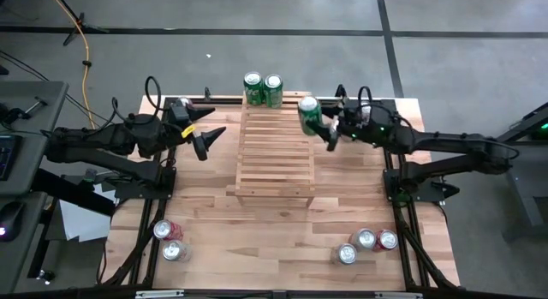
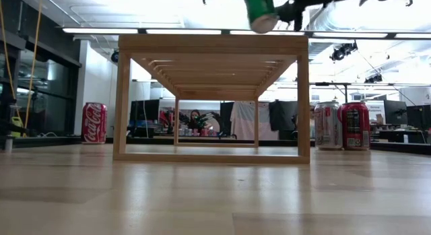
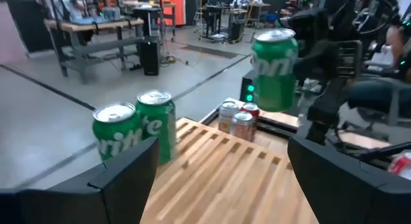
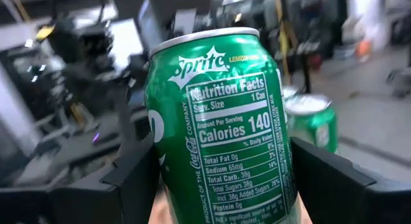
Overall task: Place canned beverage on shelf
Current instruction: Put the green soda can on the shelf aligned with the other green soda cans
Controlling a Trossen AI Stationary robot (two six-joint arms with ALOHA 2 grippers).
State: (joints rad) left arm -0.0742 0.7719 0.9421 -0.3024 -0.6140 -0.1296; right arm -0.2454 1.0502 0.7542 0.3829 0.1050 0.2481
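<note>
The shelf (image 1: 274, 153), a light wooden slatted rack, stands mid-table. Two green Sprite cans (image 1: 253, 87) (image 1: 273, 89) stand upright at its far end, also seen in the left wrist view (image 3: 117, 131) (image 3: 157, 121). My right gripper (image 1: 317, 123) is shut on a third green can (image 1: 306, 110), which is in the air over the shelf's far right corner. The low view shows this can (image 2: 259, 13) above the shelf top (image 2: 212, 43). My left gripper (image 1: 205, 134) is open and empty, beside the shelf's far left corner. My right gripper pinches the green can's side wall (image 4: 160, 166) between its two fingers (image 4: 135, 176), one on each side of the lower half. The fingers reach in level from the table's right side. The can is lifted clear of the shelf, top up and slightly tilted.
Two cans (image 1: 167, 230) (image 1: 177, 250) stand on the table near its front left. Three more (image 1: 347, 254) (image 1: 364, 239) (image 1: 387, 240) stand near its front right. The shelf's slats (image 3: 225, 179) are bare in front of the two green cans.
</note>
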